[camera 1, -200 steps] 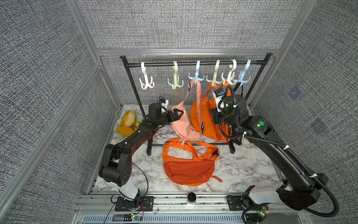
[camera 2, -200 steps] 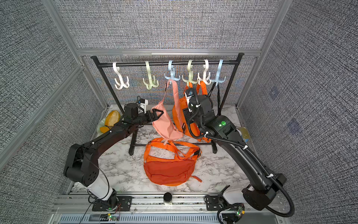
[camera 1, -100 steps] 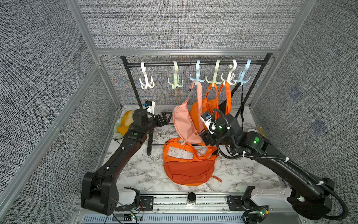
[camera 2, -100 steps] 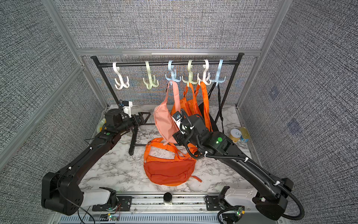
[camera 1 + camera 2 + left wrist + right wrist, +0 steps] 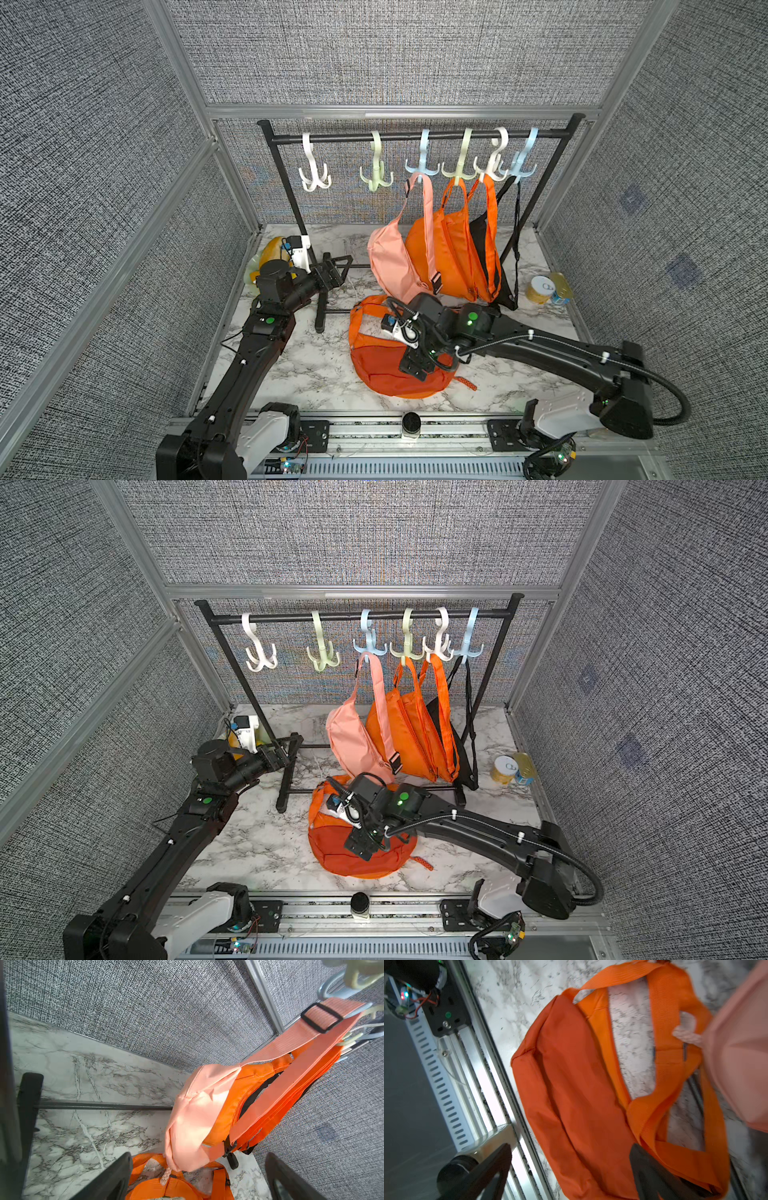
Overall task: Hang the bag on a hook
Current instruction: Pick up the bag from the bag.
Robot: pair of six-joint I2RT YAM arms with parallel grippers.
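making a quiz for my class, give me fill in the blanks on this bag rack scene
The rail carries ___ hooks.
The pink bag hangs from a light ___ hook.
The bag lying on the table is ___.
Over it, the right gripper is ___, not shut.
Missing: six; blue; orange; open.

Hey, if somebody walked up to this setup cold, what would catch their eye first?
The bright orange bag lies flat on the marble table near the front, with the right gripper open over it. Behind it, a pink bag and orange bags hang crowded at one end of the black rack, while the white hook and green hook at the other end are bare.
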